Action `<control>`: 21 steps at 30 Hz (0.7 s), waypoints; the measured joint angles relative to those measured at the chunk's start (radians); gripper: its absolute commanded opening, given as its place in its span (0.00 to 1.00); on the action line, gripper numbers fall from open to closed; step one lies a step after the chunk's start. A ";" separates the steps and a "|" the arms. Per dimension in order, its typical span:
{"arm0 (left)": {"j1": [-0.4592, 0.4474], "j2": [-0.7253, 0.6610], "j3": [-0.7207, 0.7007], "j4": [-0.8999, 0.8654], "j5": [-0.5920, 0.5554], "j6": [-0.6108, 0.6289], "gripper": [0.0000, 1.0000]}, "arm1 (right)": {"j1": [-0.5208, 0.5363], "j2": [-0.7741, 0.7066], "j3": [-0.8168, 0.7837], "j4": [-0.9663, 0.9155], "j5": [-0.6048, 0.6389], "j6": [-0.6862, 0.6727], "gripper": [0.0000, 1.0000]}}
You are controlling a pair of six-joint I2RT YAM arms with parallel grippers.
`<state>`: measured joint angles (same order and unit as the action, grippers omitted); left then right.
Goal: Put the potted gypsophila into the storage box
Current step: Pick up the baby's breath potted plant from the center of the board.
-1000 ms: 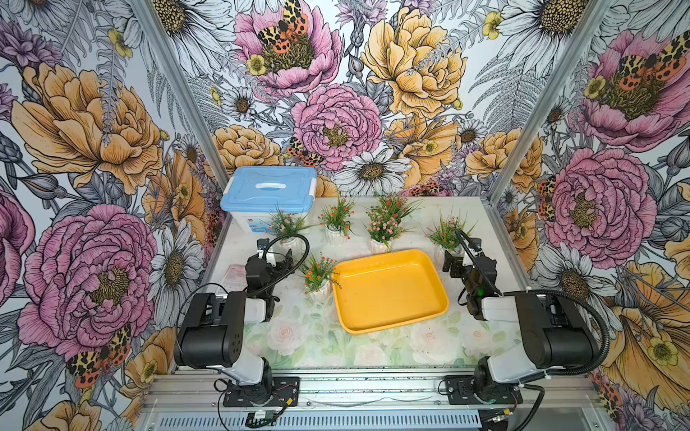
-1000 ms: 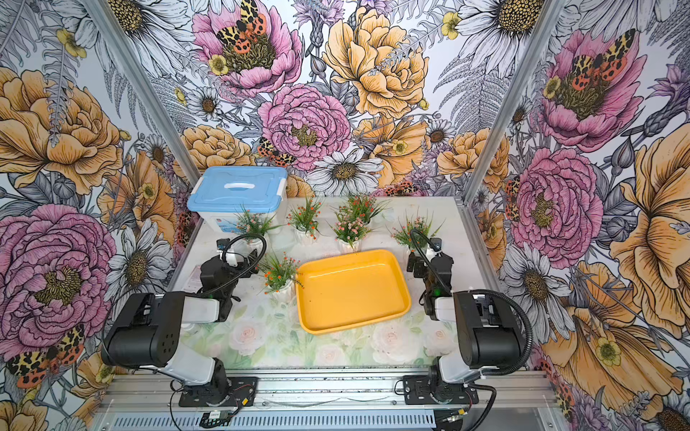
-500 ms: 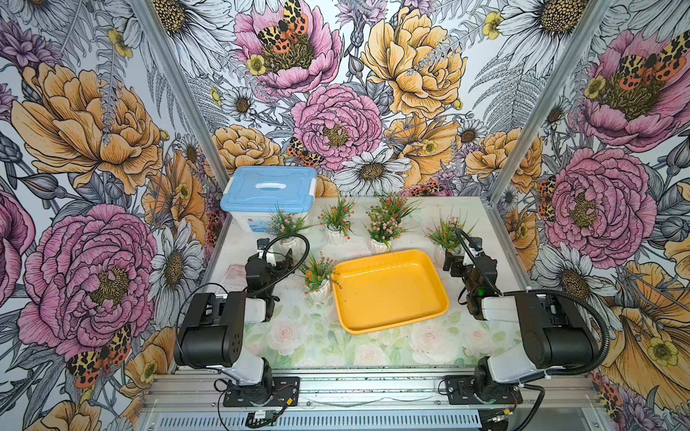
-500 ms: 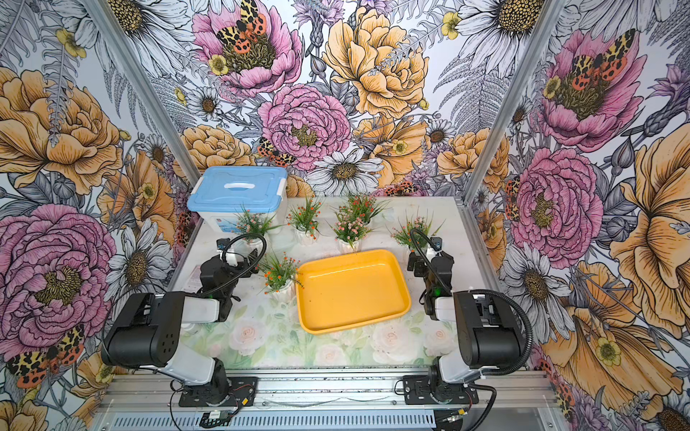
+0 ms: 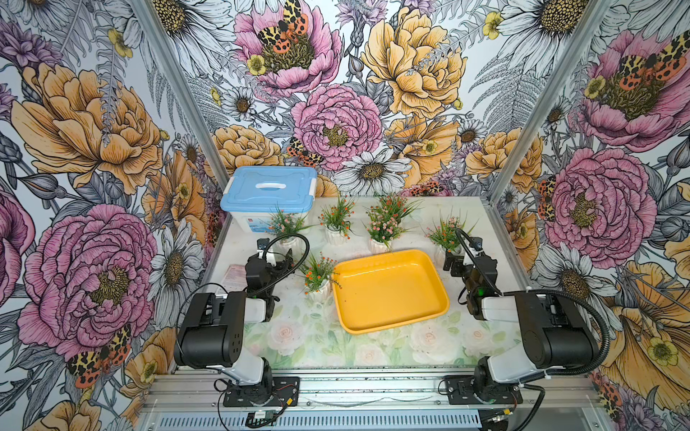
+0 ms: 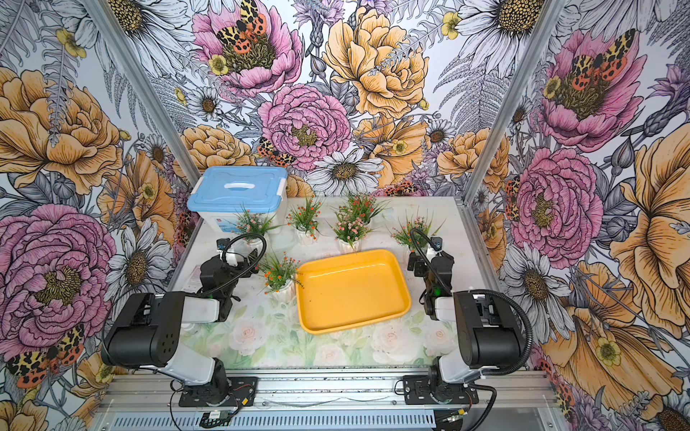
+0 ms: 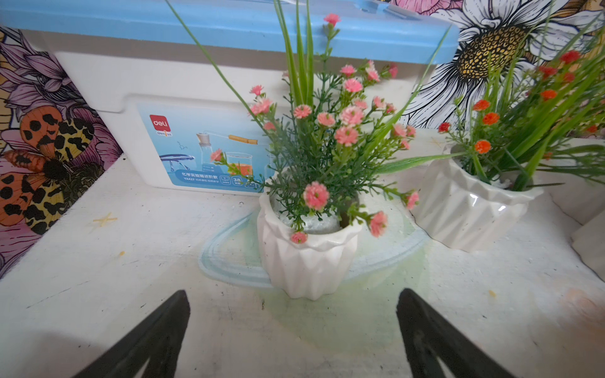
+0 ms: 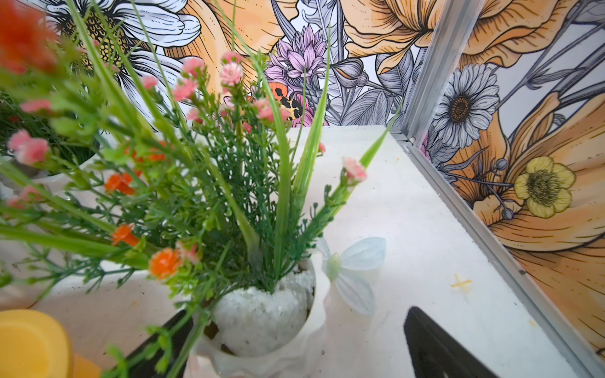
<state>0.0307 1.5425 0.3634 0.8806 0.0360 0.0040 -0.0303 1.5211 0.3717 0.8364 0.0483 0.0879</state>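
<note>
**Top views, both.**
- Storage box [image 5: 388, 294] on the table [image 5: 298, 336], between the two arms. Holds nothing.
- Potted gypsophila [image 5: 381, 233]: six pots, all upright, all outside the box.
  - One orange-blossomed pot [image 5: 317, 280] just beside the box rim on the left arm's side.
  - Three in a loose group beyond the far rim.
  - One in front of the white bin [image 5: 269, 192].
  - One near the box's far corner on the right arm's side.
- Bin at the far left corner of the table, blue lid on, contents hidden.
- Left gripper [image 5: 284, 258] low, facing the pot by the bin.
- Right gripper [image 5: 451, 259] low, at the pot on its own side.

**Left wrist.**
- Jaws spread wide, pinching nothing.
- Pink-blossomed pot [image 7: 306, 258] just ahead of the fingertips [image 7: 170, 314], apart from both, white gravel inside.
- Second pot [image 7: 468, 209] close beside it, with orange-red blossoms.
- Bin wall with printed label right behind.

**Right wrist.**
- Jaws spread wide here too.
- Gravel-topped pot [image 8: 262, 314] between the fingers, hard up against one. Possibly touching, but foliage blurs that spot, so cannot say.
- Yellow corner of the box at the frame edge, bare as far as it shows.
</note>
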 measured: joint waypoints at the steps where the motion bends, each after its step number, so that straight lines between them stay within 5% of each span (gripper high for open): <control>1: 0.000 0.000 0.000 0.000 0.000 0.000 0.99 | 0.000 0.000 0.000 0.001 0.000 0.000 0.99; 5: 0.000 -0.018 0.022 -0.057 -0.005 -0.001 0.99 | 0.001 -0.027 -0.054 0.080 0.068 0.018 0.99; 9: -0.005 -0.163 0.143 -0.313 -0.024 -0.001 0.99 | 0.001 -0.248 -0.190 0.062 0.155 0.033 0.99; 16: -0.132 -0.377 0.500 -0.756 -0.102 -0.065 0.99 | 0.001 -0.743 -0.016 -0.364 0.223 0.105 0.99; 21: -0.326 -0.416 0.635 -0.916 -0.160 -0.149 0.99 | 0.001 -0.859 0.186 -0.682 0.245 0.249 0.99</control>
<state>-0.2955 1.1263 0.9981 -0.0357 -0.1238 -0.1448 -0.0296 0.6617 0.5575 0.1547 0.2928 0.3367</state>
